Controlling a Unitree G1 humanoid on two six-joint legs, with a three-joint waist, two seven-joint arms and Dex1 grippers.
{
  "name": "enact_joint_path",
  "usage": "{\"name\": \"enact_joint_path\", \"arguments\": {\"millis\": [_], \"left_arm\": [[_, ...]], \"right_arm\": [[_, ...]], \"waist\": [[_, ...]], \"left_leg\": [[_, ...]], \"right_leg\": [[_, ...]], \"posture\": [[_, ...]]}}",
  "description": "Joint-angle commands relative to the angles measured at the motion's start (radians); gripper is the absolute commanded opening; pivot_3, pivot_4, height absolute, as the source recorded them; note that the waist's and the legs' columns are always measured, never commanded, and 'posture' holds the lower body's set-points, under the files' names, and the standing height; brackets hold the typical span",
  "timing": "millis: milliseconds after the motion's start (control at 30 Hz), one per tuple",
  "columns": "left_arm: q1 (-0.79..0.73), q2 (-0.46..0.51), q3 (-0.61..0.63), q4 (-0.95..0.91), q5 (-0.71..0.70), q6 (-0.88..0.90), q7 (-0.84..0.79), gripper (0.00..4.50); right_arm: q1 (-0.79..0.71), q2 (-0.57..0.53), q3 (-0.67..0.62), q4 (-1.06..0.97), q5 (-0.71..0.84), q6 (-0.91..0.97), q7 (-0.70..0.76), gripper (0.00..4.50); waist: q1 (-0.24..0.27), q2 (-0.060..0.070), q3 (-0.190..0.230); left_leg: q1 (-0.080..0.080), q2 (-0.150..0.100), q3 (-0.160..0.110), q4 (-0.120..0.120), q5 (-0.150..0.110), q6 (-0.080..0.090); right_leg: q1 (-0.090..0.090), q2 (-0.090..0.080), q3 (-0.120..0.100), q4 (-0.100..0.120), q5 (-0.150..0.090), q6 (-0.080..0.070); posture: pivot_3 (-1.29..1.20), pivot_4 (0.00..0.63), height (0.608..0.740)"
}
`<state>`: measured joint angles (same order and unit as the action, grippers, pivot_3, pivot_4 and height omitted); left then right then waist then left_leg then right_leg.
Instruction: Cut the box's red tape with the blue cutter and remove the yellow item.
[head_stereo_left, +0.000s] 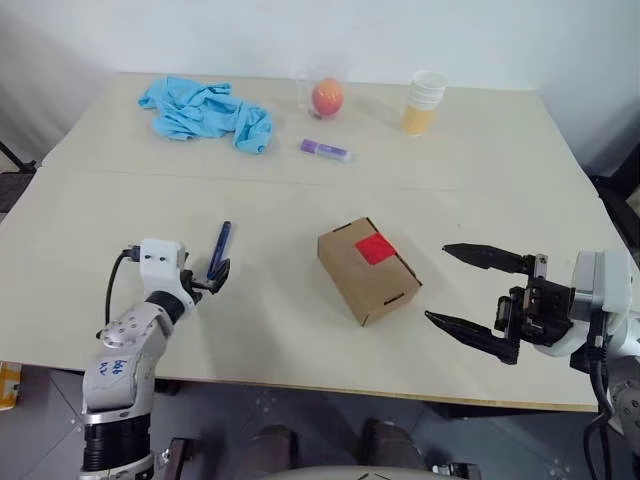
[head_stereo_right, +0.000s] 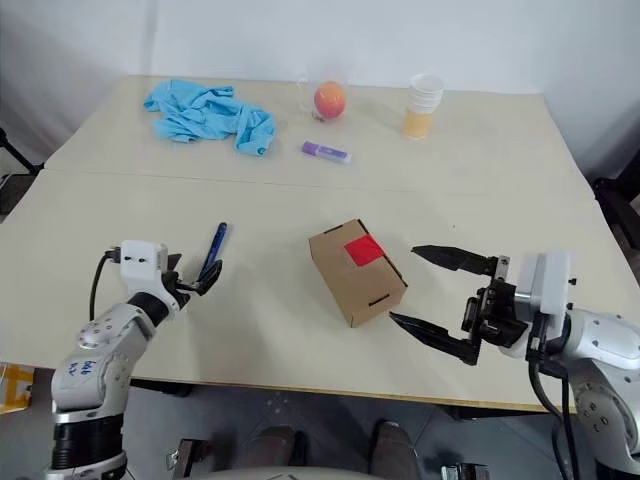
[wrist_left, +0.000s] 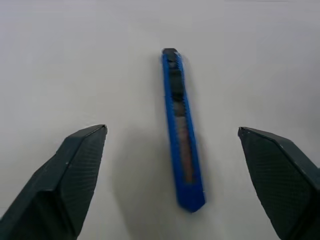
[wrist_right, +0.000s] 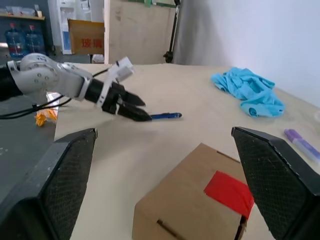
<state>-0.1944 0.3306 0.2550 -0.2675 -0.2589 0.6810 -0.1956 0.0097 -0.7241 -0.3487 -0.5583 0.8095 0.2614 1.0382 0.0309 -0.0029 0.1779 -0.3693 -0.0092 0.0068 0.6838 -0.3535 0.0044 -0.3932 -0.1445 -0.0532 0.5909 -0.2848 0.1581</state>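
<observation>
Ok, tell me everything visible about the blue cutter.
The blue cutter is a slim dark-blue utility knife, plastic by the look, with a long central slot, a dark slider near its far end and a slanted near end. It lies flat on the pale table, left of the box. The left gripper stands open at its near end; nothing grips it.

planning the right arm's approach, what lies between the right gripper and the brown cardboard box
Nothing: only bare tabletop separates the open right gripper from the small brown cardboard box with its red tape patch, as both eye views show.
</observation>
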Motion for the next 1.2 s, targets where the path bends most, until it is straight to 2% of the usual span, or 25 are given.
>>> {"name": "enact_joint_path", "arguments": {"millis": [33,300,433,500,767,933,1033,1133,1200], "left_arm": [[-0.024,-0.012,-0.013,-0.016,-0.004,0.031,0.021,4.44],[-0.047,-0.009,-0.065,0.063,0.049,0.150,0.080,4.44],[-0.044,-0.023,-0.062,0.089,0.055,0.169,0.103,3.64],[-0.044,-0.022,-0.066,0.099,0.058,0.173,0.107,2.92],[-0.027,-0.026,-0.073,0.142,0.068,0.149,0.102,0.52],[-0.029,-0.027,-0.075,0.157,0.062,0.122,0.082,0.44],[-0.043,-0.016,-0.059,0.159,0.035,0.017,0.014,0.44],[-0.046,0.062,-0.079,0.157,0.018,-0.163,-0.170,0.44],[-0.028,0.165,-0.099,0.152,0.016,-0.311,-0.353,0.44]], "right_arm": [[-0.011,0.010,0.004,-0.009,0.001,-0.021,-0.003,4.50],[-0.034,0.011,0.017,-0.004,-0.025,-0.022,-0.025,4.50],[-0.043,0.010,0.013,-0.014,-0.027,-0.012,-0.049,4.50],[-0.038,0.008,0.008,-0.015,-0.030,-0.015,-0.052,4.50],[0.034,0.011,-0.038,0.014,-0.036,-0.070,-0.004,4.50],[0.058,0.013,-0.043,0.024,-0.041,-0.096,0.015,4.50],[0.079,0.012,-0.050,0.029,-0.040,-0.109,0.032,4.50],[0.095,0.000,-0.056,0.032,-0.028,-0.108,0.048,4.50],[0.105,-0.015,-0.066,0.032,-0.017,-0.100,0.069,4.50]], "waist": [[-0.003,0.000,0.000],[-0.005,0.001,0.000],[-0.006,0.003,-0.002],[-0.006,0.004,-0.003],[-0.004,0.008,-0.005],[-0.005,0.010,-0.006],[-0.005,0.010,-0.006],[-0.004,0.008,-0.005],[-0.006,0.006,-0.004]], "left_leg": [[0.000,0.000,0.000,0.000,0.000,0.000],[0.002,0.000,0.001,0.000,0.001,-0.001],[0.003,0.000,0.001,0.000,0.001,-0.001],[0.004,0.000,0.002,0.000,0.001,-0.001],[0.004,0.000,0.002,0.000,0.001,-0.001],[0.007,0.000,0.003,0.000,0.001,-0.001],[0.013,0.000,0.004,-0.001,0.001,-0.001],[0.015,0.001,0.003,-0.002,0.000,-0.001],[0.014,0.002,0.003,-0.002,0.000,-0.001]], "right_leg": [[0.000,0.000,0.000,0.000,0.000,0.000],[0.001,0.000,0.000,0.001,0.000,0.000],[0.001,0.000,0.001,0.002,0.000,0.000],[0.001,0.000,0.001,0.002,0.000,0.000],[0.002,0.000,0.001,0.002,0.000,0.000],[0.004,0.000,0.002,0.002,0.000,0.000],[0.009,0.000,0.003,0.000,0.000,0.000],[0.011,0.000,0.003,-0.001,0.000,-0.001],[0.011,0.000,0.002,-0.001,0.000,-0.001]], "posture": [[0.00,0.150,0.740],[0.00,0.150,0.740],[0.00,0.150,0.740],[0.00,0.150,0.740],[0.00,0.150,0.740],[0.00,0.150,0.740],[0.00,0.150,0.740],[0.00,0.150,0.740],[0.00,0.150,0.740]]}}
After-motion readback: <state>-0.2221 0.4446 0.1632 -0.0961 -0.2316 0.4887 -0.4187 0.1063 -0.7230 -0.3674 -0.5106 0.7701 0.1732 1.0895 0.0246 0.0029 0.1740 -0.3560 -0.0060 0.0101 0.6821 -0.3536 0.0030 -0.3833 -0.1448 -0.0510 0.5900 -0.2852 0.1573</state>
